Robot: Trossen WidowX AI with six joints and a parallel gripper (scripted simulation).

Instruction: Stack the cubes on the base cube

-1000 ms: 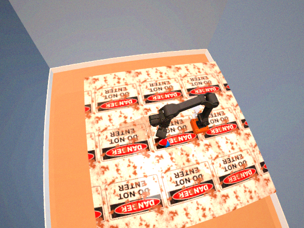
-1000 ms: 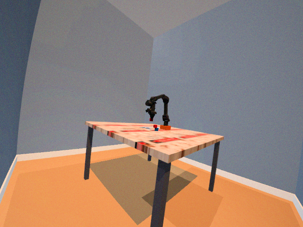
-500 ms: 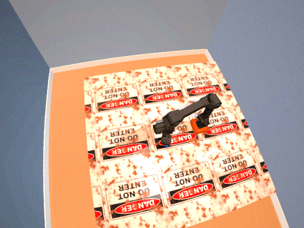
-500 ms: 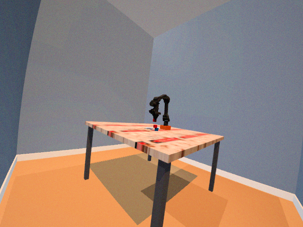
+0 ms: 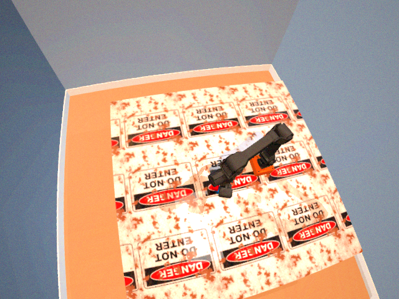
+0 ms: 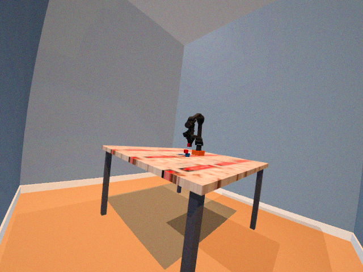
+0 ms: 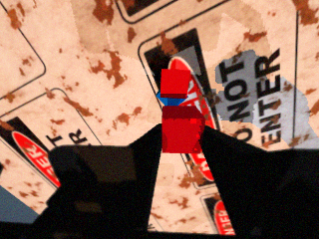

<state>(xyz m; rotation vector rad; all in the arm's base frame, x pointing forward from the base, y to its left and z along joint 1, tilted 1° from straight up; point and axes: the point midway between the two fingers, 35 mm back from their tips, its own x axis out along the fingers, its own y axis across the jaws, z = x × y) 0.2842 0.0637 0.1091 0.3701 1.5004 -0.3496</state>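
The blue base cube (image 5: 216,191) (image 6: 187,154) (image 7: 171,101) stands on the table. One red cube (image 6: 185,151) (image 7: 174,82) rests on top of it, offset to one side, and covers part of it in the wrist view. My gripper (image 6: 189,143) (image 7: 179,127) is shut on the other red cube (image 6: 189,145) (image 7: 180,130) and holds it in the air above the base cube, apart from the resting red cube. In the top view the arm hides both red cubes and most of the base cube.
The arm's orange mount (image 5: 261,168) (image 6: 198,152) stands on the table (image 5: 180,218) (image 6: 234,169) near the cubes. The table top carries a printed pattern of danger signs and rust-coloured spots.
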